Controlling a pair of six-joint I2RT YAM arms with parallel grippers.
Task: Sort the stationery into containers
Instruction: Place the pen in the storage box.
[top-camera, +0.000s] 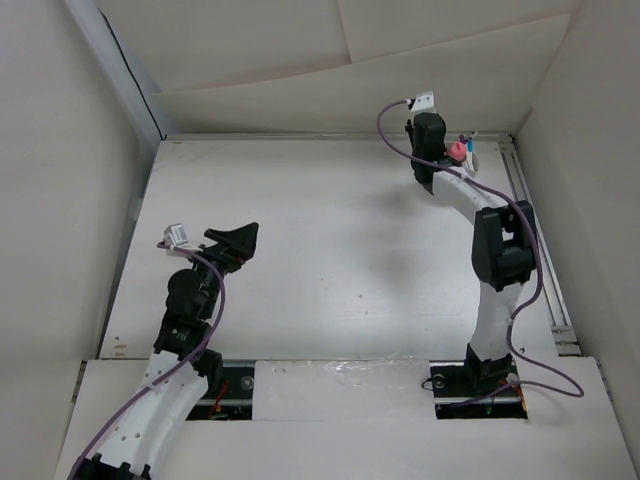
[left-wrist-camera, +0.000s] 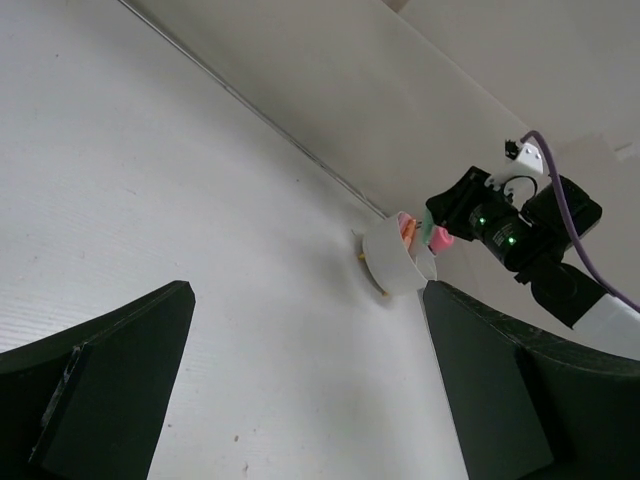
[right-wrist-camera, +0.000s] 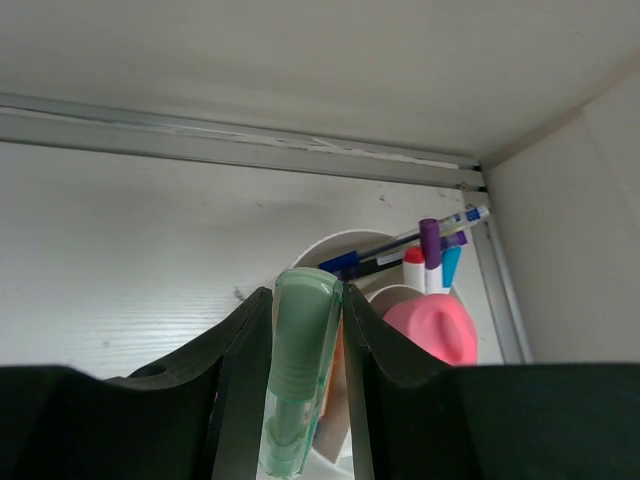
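My right gripper (right-wrist-camera: 307, 310) is shut on a green highlighter (right-wrist-camera: 298, 360) and holds it over the round white cup (right-wrist-camera: 330, 246) in the table's far right corner. The cup (top-camera: 466, 158) holds a pink capped bottle (right-wrist-camera: 435, 326), several pens (right-wrist-camera: 420, 240), and an orange highlighter (right-wrist-camera: 338, 385) partly hidden behind my finger. In the top view the right gripper (top-camera: 428, 135) is right beside the cup. My left gripper (top-camera: 240, 240) is open and empty over the left part of the table, far from the cup (left-wrist-camera: 392, 258), as the left wrist view (left-wrist-camera: 305, 395) shows.
White walls close in the table at the back and on both sides. A metal rail (top-camera: 535, 230) runs along the right edge, and another (right-wrist-camera: 230, 135) along the back wall. A yellowish item (left-wrist-camera: 372, 280) pokes out under the cup.
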